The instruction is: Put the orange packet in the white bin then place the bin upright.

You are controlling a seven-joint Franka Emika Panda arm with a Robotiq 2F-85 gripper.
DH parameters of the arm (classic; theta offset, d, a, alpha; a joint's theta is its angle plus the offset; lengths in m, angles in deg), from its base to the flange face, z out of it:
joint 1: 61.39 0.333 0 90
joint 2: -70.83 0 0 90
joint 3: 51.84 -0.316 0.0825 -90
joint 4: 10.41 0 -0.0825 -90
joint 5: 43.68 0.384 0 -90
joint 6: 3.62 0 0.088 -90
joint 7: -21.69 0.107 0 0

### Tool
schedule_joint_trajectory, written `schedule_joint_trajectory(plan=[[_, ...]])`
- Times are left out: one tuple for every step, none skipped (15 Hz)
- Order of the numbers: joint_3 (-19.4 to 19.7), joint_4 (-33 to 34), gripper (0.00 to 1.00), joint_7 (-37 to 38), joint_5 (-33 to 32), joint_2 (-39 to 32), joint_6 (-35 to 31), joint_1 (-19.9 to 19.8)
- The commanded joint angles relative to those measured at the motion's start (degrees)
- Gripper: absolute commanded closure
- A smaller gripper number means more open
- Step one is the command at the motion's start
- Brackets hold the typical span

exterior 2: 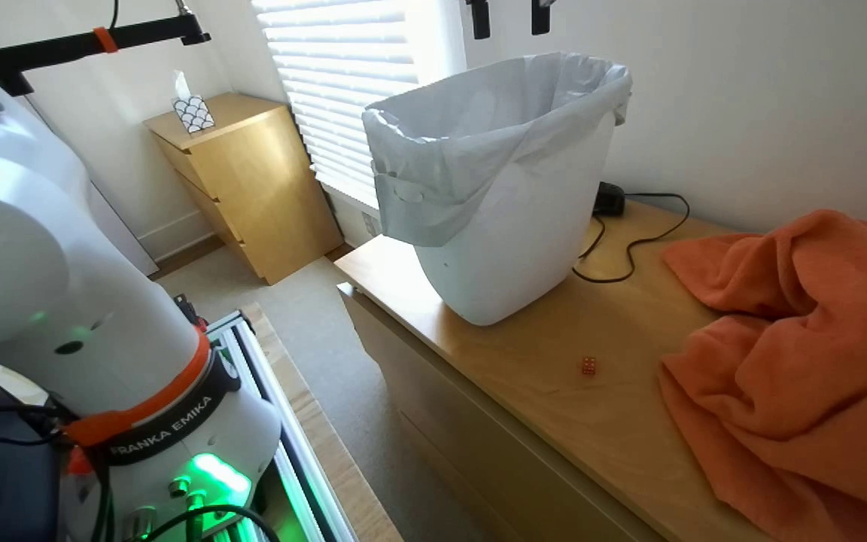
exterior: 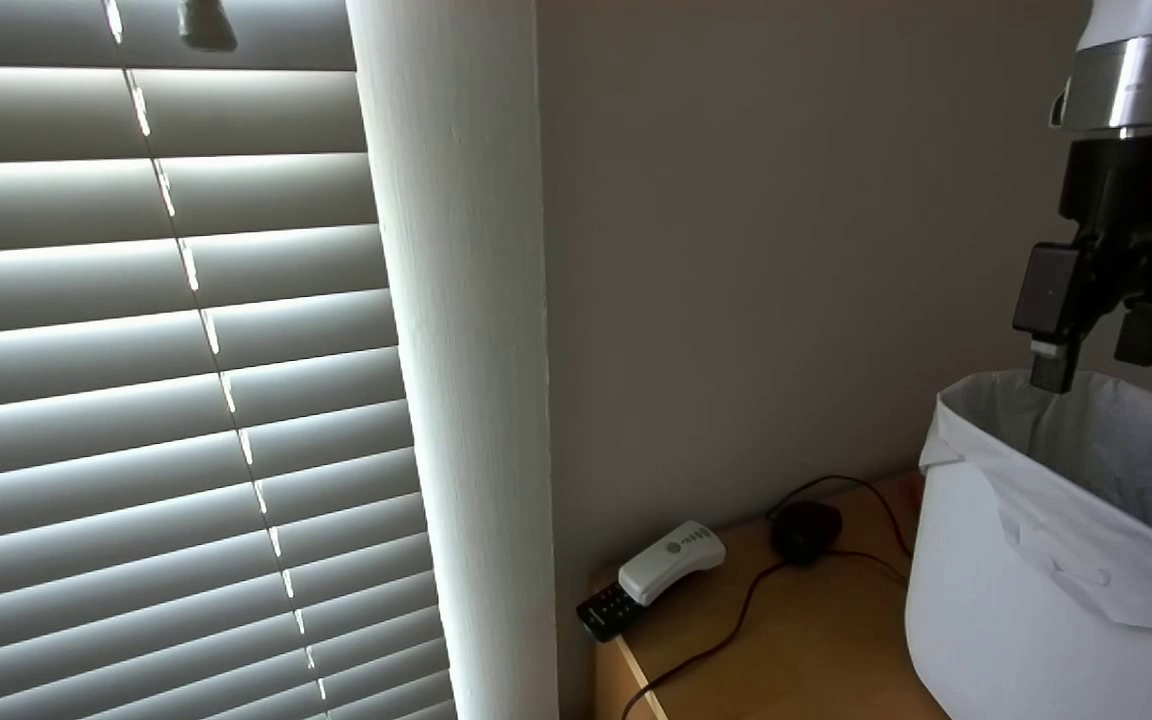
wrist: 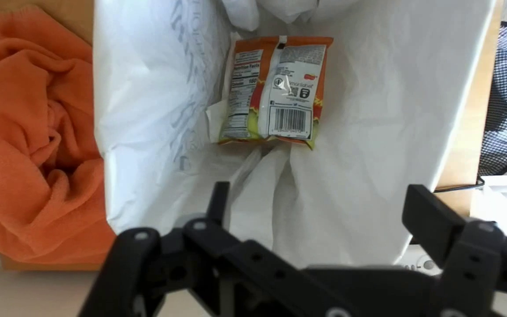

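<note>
The Robotiq gripper (wrist: 317, 192) hangs spread and empty over the upright white bin (exterior 2: 509, 226), where the orange snack packet (wrist: 275, 90) lies at the wrist view's twelve o'clock, both seemingly placed to finish the task. At nine o'clock there, an orange blanket (wrist: 16, 154) heaps the wooden dresser top (exterior 2: 614, 429); window blinds (exterior: 136, 400) hang beyond.

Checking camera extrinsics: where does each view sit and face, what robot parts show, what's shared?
An exterior view: near the white bin, facing blinds and wall; gripper upper right.
An exterior view: near the robot arm at left, looking down over the wooden surface; fingertips at top.
Wrist view: arm-mounted, looking down into the bin at the orange packet; fingers at bottom.
Both exterior views share the bin, blinds and fingertips.
</note>
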Motion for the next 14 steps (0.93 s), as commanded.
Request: schedule_joint_trajectory(plan=[[0.51,-1.49,0.0,1.51,0.83,3.7,0.0,-0.76],[0.65,-1.29,0.0,1.8,0.71,4.48,-0.05,-0.98],[0.7,-1.05,0.0,2.17,0.51,5.43,-0.04,-1.16],[0.8,-0.82,0.0,2.2,0.58,5.92,-0.37,-1.35],[0.82,-0.56,0.0,2.54,0.63,6.94,-0.36,-1.55],[0.86,-0.38,0.0,2.7,0.55,7.8,-0.3,-1.73],[0.82,-0.35,0.0,3.39,0.36,8.78,-0.58,-1.94],[0.81,-0.09,0.0,3.82,0.42,9.51,-0.44,-2.07],[0.8,0.08,0.0,4.12,0.45,10.23,-0.48,-2.19],[0.77,0.2,0.0,4.61,0.51,10.95,-0.57,-2.3],[0.71,0.21,0.0,4.94,0.35,11.53,-0.71,-2.4],[0.7,0.13,0.0,5.2,0.55,12.17,-0.76,-2.42],[0.64,1.59,0.0,3.92,0.05,10.09,0.17,-2.23],[0.63,1.6,0.0,4.17,0.05,10.64,0.17,-2.27]])
